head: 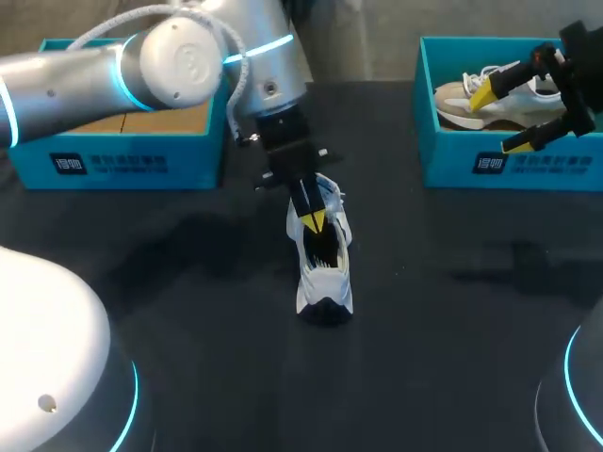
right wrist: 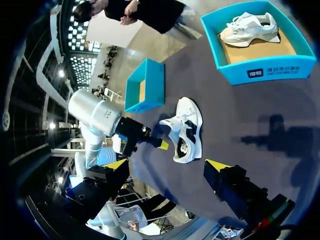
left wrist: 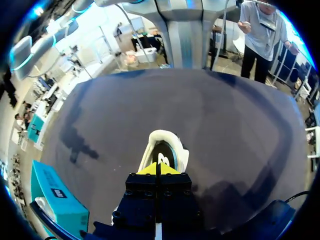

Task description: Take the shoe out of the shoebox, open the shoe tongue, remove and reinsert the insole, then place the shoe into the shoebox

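At ten o'clock on the table, the left shoebox is showing its bare cardboard floor, likely waiting to take the shoe back. At centre, the white sneaker is lying twelve to six, mouth up so the left gripper can work inside. Its fingers are pressing together above the opening, clear of the shoe. At two o'clock, the right gripper is hovering spread wide, holding nothing, over the right shoebox and its beige sneaker, probably parked out of the way.
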Controlling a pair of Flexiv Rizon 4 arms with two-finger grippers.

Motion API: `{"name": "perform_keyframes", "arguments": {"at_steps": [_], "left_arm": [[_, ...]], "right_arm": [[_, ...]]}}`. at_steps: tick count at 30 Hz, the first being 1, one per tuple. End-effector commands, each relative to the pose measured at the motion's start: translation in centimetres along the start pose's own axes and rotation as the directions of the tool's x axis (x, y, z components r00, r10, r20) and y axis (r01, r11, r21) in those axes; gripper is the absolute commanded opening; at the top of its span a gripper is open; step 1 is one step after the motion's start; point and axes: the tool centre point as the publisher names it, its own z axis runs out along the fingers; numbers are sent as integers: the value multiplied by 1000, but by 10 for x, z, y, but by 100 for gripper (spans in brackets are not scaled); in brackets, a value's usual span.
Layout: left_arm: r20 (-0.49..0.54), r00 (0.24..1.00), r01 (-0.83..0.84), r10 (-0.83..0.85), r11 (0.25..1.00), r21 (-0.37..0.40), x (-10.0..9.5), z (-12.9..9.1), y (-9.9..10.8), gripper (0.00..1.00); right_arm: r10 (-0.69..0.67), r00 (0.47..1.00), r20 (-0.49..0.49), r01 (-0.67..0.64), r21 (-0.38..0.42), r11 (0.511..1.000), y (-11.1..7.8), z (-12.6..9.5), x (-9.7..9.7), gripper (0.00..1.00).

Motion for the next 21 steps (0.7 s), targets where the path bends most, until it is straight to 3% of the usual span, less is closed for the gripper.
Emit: {"name": "perform_keyframes", "arguments": {"at_steps": [1, 5, 17, 21], "left_arm": [[-165, 986, -14, 7, 999, -45, -17, 0, 1, 0], [-219, 976, -26, 7, 996, -81, -19, 8, 8, 0], [-200, 980, -20, 7, 998, -64, -9, 30, 13, 0], [-215, 976, -67, 42, 992, -110, -1, 42, 20, 0]], "right_arm": [[1, 1000, 2, -1, -1, 1000, 0, 1, 0, 100], [1, 1000, 2, -1, -1, 1000, 0, 1, 0, 100], [1, 1000, 2, -1, -1, 1000, 0, 1, 0, 100], [1, 1000, 2, -1, -1, 1000, 0, 1, 0, 100]]}}
